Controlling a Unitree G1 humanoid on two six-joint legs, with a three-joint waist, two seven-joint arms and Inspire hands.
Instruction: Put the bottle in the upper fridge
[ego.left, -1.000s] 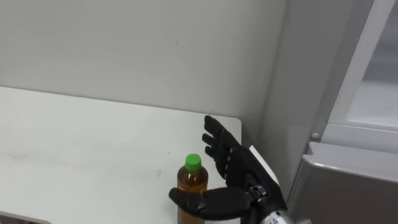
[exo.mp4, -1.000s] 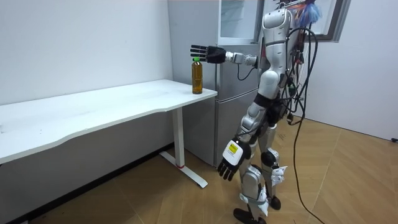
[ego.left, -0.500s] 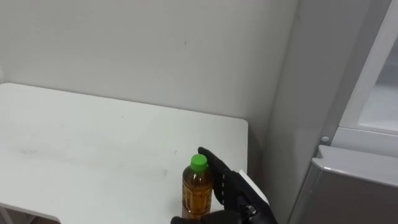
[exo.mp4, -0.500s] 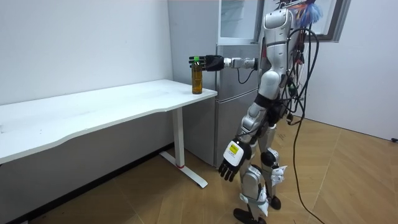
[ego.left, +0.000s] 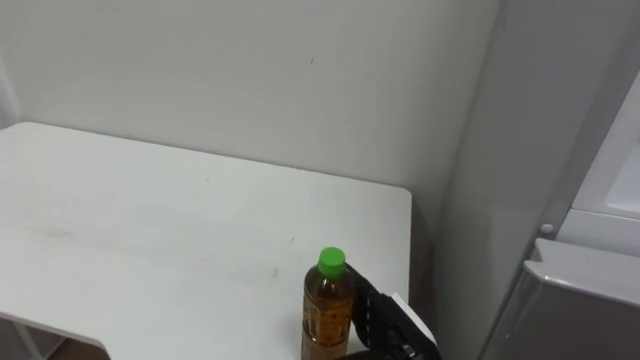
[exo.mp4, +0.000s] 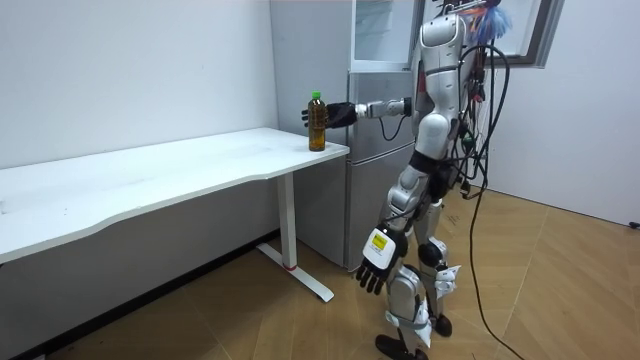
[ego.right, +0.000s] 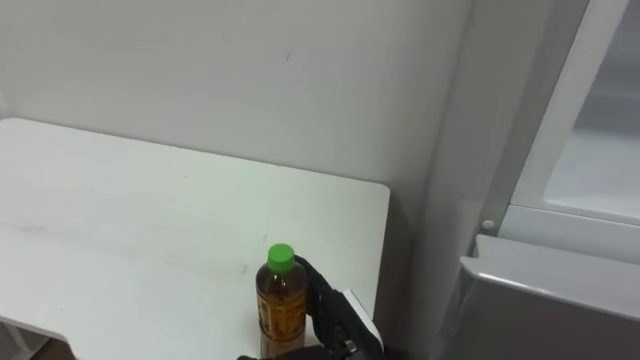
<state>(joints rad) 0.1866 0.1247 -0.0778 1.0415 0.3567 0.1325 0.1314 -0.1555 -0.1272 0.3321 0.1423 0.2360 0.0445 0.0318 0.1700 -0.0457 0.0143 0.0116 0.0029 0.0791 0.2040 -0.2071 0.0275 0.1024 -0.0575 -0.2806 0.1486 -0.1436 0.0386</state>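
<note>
- The bottle (ego.left: 327, 305) stands upright on the white table (ego.left: 150, 220). It has a green cap and amber liquid inside.
- It is near the table's right-hand end, with a strip of bare top between it and that edge.
- The right hand (ego.left: 388, 322) is at the bottle's right side. Its dark fingers (ego.left: 366, 300) reach round behind the bottle and its thumb crosses low in front, but the hand is still open about it.
- In the room view the right arm stretches out level from the shoulder to the bottle, and dark fingertips show past the bottle's far side.
- The left hand (exo.mp4: 371, 270) hangs by the thigh with its fingers loosely spread and nothing in them.
- The table top to the left of the bottle lies bare out to its far end, backed by a plain wall (ego.left: 250, 80).
- Only a narrow dark gap parts the table's right edge from the grey side of the fridge (ego.left: 480, 190).
- The fridge's upper part shows a pale white inside, above the grey top edge of the lower door.
- The robot stands on a wooden floor (exo.mp4: 560, 300) just before the fridge, at the table's end.
- Whether the bottle bears a label I cannot tell.
</note>
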